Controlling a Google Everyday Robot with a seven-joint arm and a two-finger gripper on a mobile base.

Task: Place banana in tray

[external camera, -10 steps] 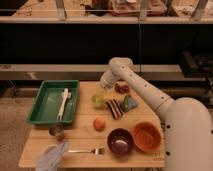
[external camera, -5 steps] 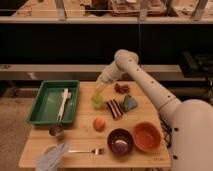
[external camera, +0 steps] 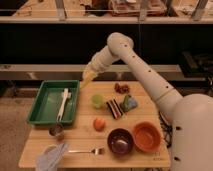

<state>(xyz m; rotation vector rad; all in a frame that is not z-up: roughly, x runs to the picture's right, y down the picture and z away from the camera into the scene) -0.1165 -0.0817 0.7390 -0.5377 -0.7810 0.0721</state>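
My gripper (external camera: 89,75) hangs above the table's back edge, just past the right rim of the green tray (external camera: 44,106). It is shut and empty, its pale yellow fingers pointing down-left in the air. The tray lies at the left of the wooden table and holds a white utensil (external camera: 63,102). The arm reaches in from the right.
A small green cup (external camera: 97,101), an orange fruit (external camera: 99,123), a dark striped packet (external camera: 114,108), a teal packet (external camera: 130,103) and a reddish snack (external camera: 121,88) sit mid-table. In front are a maroon bowl (external camera: 120,141), an orange bowl (external camera: 146,136), a metal cup (external camera: 56,131), a fork (external camera: 87,150) and a cloth (external camera: 52,157).
The gripper has risen from beside the green cup and moved left toward the tray, carrying nothing.
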